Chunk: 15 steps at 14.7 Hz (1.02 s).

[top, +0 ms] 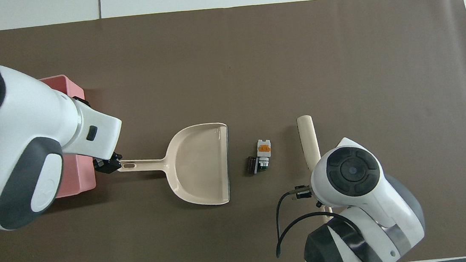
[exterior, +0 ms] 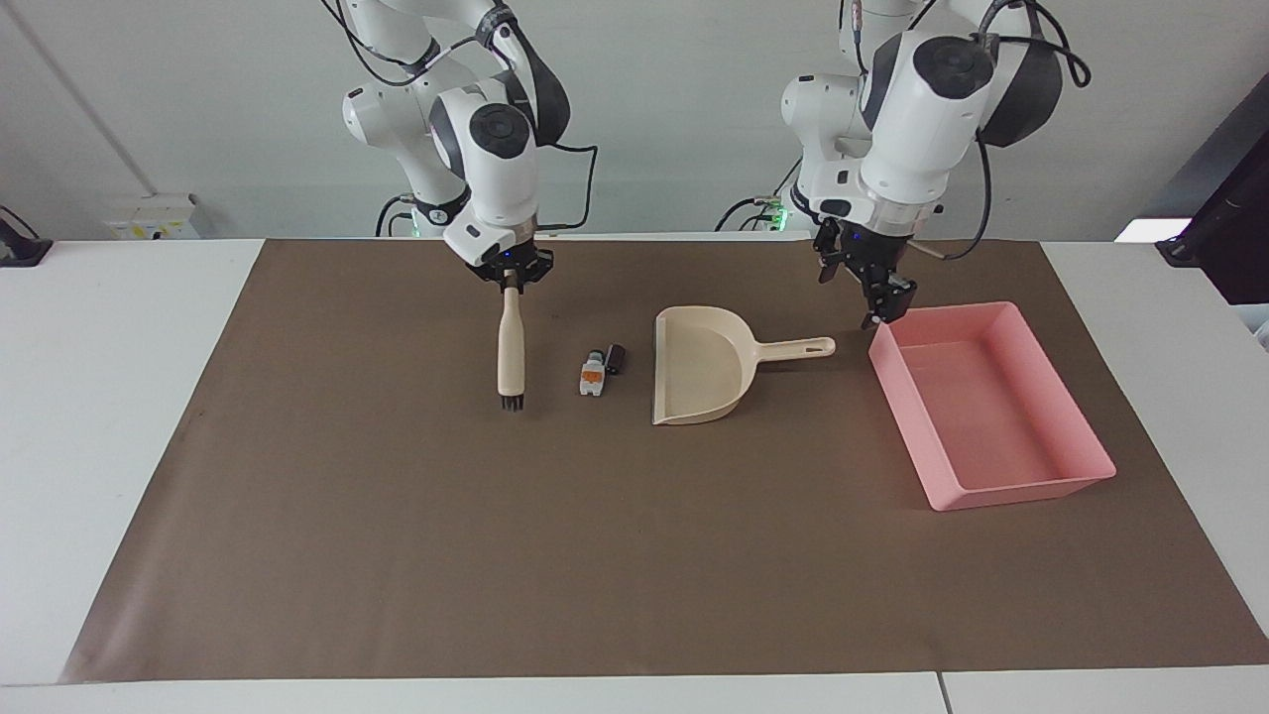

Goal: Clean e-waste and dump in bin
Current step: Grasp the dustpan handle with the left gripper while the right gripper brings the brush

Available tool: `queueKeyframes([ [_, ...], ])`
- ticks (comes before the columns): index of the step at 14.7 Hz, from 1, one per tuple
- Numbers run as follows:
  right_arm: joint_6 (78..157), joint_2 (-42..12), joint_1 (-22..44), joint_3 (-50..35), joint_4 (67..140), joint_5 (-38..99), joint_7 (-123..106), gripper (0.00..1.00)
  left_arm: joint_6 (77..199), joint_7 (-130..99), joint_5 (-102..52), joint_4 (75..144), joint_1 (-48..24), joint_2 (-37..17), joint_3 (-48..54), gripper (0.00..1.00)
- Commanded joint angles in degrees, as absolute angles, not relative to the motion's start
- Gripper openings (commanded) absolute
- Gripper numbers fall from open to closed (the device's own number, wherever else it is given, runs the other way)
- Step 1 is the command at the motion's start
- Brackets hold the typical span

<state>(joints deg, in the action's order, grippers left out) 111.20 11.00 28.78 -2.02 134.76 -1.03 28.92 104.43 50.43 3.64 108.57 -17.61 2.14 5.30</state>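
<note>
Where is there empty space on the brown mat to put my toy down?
The brown mat is bare along its edge farthest from the robots. It is crowded in the row where the brush, e-waste, dustpan and pink bin sit, with both arms above it.

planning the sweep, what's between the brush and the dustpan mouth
Only the e-waste: both bits side by side on bare brown mat, between the brush and the dustpan. Both views show it.

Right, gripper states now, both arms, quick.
Left gripper: open, empty, over the dustpan handle's end.
Right gripper: shut on the brush handle.
</note>
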Motion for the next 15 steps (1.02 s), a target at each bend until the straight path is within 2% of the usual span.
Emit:
queueKeyframes([
  [1, 113.02, 9.94, 29.44, -1.58, 135.53, -0.97, 31.11, 0.0, 112.66, 52.21, 10.71, 117.23, -22.23, 0.98, 4.66, 0.95],
  [3, 114.08, 9.23, 30.66, -1.58, 135.97, -0.97, 32.68, 0.0, 116.26, 52.03, 11.68, 119.96, -23.46, -1.48, 4.66, 0.95],
  [7, 114.52, 9.14, 30.94, -1.58, 136.32, -0.88, 32.78, 0.0, 121.01, 49.23, 16.26, 125.93, -24.87, -1.58, 4.66, 0.92],
  [10, 115.05, 8.35, 31.02, -1.67, 136.41, -0.88, 32.61, 0.0, 121.73, 47.56, 16.35, 127.44, -26.8, -2.81, 4.66, 0.9],
  [15, 115.22, 8.26, 32.42, -1.76, 136.41, -0.88, 32.08, 0.0, 121.38, 44.22, 19.33, 126.74, -28.21, -3.25, 4.66, 0.69],
])
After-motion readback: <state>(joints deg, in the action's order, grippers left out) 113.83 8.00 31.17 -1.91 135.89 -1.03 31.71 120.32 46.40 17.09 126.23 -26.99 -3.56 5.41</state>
